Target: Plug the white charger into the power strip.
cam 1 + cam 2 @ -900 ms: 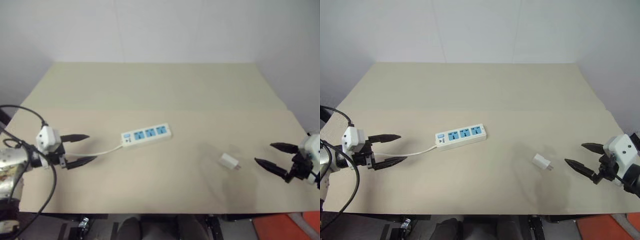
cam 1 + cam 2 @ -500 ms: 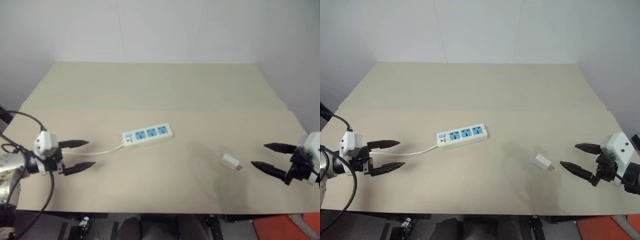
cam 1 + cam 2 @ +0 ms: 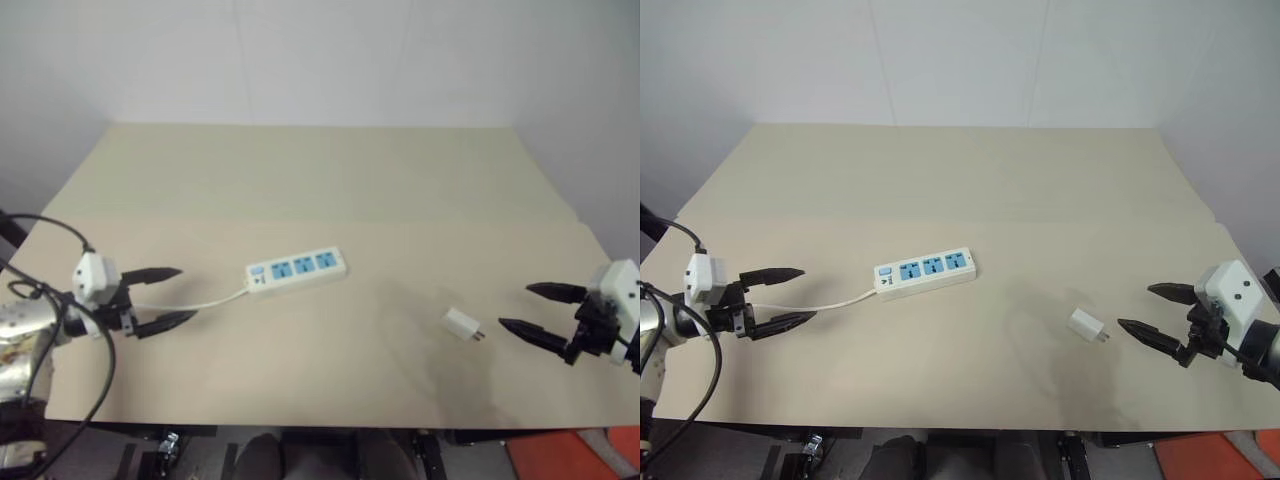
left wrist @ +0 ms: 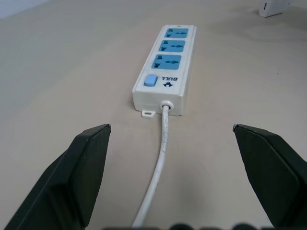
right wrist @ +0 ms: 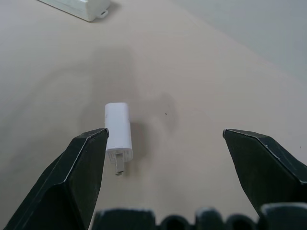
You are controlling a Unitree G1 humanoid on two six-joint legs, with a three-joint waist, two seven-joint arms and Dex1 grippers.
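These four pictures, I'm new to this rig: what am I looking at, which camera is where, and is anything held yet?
The two wide pictures come from the robot's head, looking down over a beige table. The two close ones come from cameras on the wrists, looking out between each gripper's black fingers. On the table lie the power strip, its cord trailing toward the left gripper, and the white charger, on its side with its prongs toward the right gripper. Both grippers are open and hold nothing. The left faces the strip's cord end; the right faces the charger, not yet touching it.
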